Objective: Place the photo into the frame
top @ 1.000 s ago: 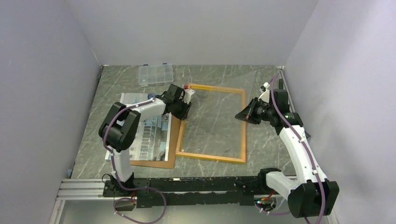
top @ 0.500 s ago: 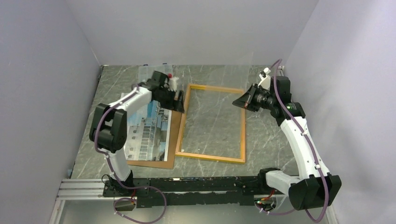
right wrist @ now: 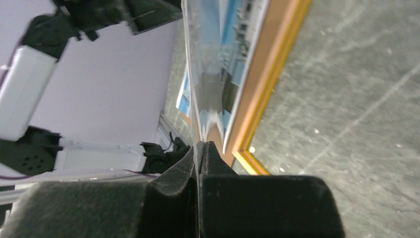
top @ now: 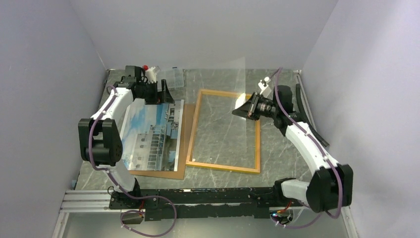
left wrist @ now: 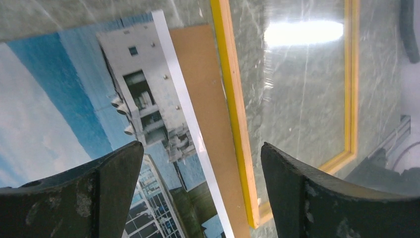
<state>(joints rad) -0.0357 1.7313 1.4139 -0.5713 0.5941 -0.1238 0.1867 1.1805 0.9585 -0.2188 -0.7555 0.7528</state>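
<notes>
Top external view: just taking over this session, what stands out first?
A clear sheet is pinched by its edge in the shut right gripper, raised over the yellow-bordered frame lying mid-table. Left of the frame, the photo lies on a brown backing board, not in the frame, with the left gripper open above its far end.

Top cam overhead; both wrist cams close, all sharing frame [top: 223,167].

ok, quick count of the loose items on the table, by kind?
photo: 1
frame: 1
backing board: 1
clear sheet: 1, lifted off the table
compartment box: 1
Total: 5
</notes>
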